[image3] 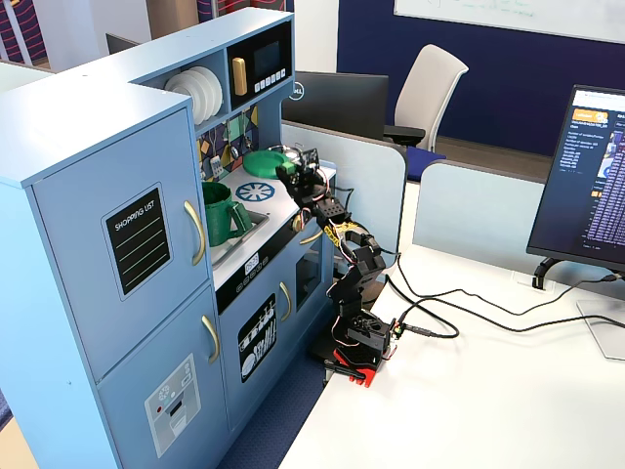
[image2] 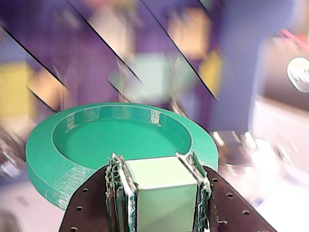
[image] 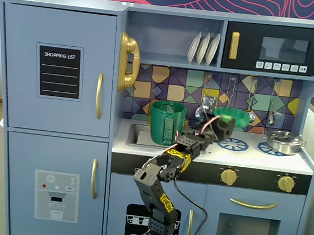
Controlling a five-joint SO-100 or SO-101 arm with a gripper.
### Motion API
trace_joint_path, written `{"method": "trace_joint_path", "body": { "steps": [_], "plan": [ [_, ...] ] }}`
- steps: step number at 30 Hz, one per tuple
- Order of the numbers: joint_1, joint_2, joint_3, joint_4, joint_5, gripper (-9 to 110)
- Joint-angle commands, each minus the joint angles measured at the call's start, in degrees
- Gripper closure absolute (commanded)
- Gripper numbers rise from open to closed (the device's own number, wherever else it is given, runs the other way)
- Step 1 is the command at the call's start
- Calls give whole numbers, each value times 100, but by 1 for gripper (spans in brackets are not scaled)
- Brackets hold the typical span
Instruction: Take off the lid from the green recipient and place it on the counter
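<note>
Lid hangs level above the counter, right of the open green recipient, its edge tab clenched between the jaws of the gripper.

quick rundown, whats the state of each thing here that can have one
lid: off the container, held in the air above the counter
green container: upright, open at the top
gripper: shut on the lid's tab
counter: lid not set on it yet
silver pot: upright on the right burner ring, covered
plates: standing on edge on the shelf
microwave: door closed
</note>
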Motion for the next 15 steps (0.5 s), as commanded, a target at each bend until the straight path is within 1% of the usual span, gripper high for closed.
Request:
{"method": "trace_joint_path", "body": {
  "steps": [1,5,15],
  "plan": [
    [123,-237,387,-1063,-9,102],
    [114,-519,826,-1512,-18,102],
    [176,-694,1169,-1661,-44,102]
  ]
}}
